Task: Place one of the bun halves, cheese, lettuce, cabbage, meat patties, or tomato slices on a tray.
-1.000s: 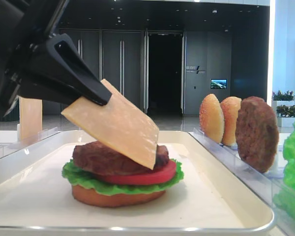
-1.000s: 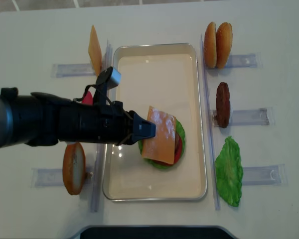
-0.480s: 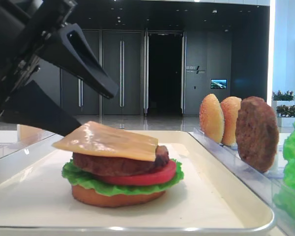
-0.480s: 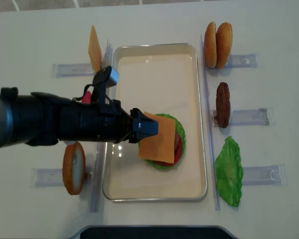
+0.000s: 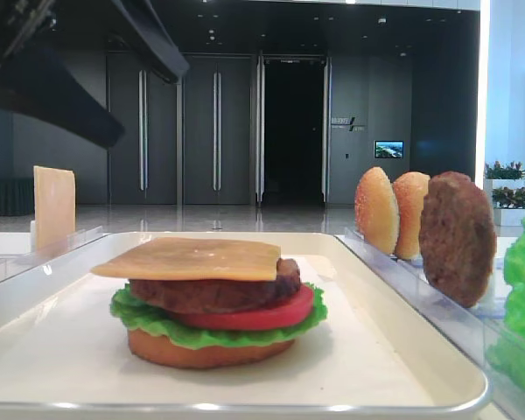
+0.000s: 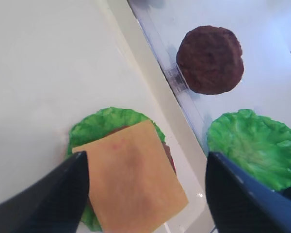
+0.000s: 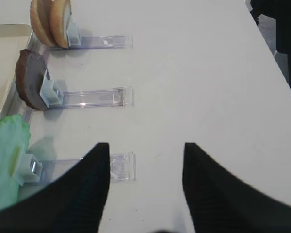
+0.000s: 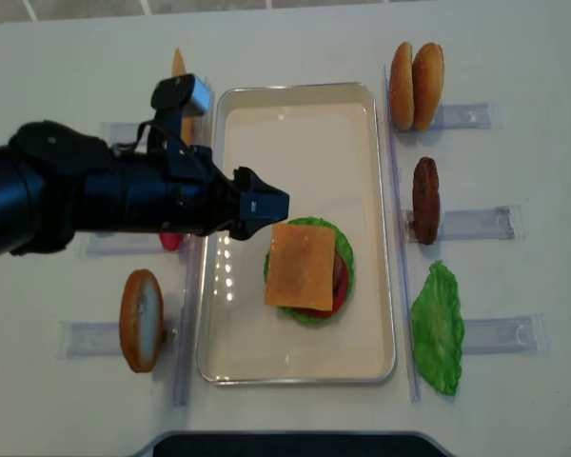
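The cheese (image 8: 303, 267) lies flat on top of a stack in the cream tray (image 8: 295, 124). Seen from the low side view, the stack is a bun base (image 5: 210, 352), lettuce (image 5: 153, 320), a tomato slice (image 5: 267, 313), a meat patty (image 5: 219, 291) and the cheese (image 5: 192, 259). My left gripper (image 6: 145, 162) hangs open above the cheese (image 6: 136, 184), with nothing between its fingers and a gap of air below them. In the top view the left gripper (image 8: 262, 205) sits just up and left of the stack. My right gripper (image 7: 144, 148) stands open over bare table.
A second cheese slice (image 5: 54, 206) stands in the left rack. On the right are two sesame buns (image 8: 417, 84), an upright patty (image 8: 425, 200) and a lettuce leaf (image 8: 438, 328). A bun half (image 8: 141, 319) stands at lower left. Clear racks line both tray sides.
The left gripper opened and let go of the tilted cheese, which settled flat on the patty. The gripper then rose and drew back to the left.
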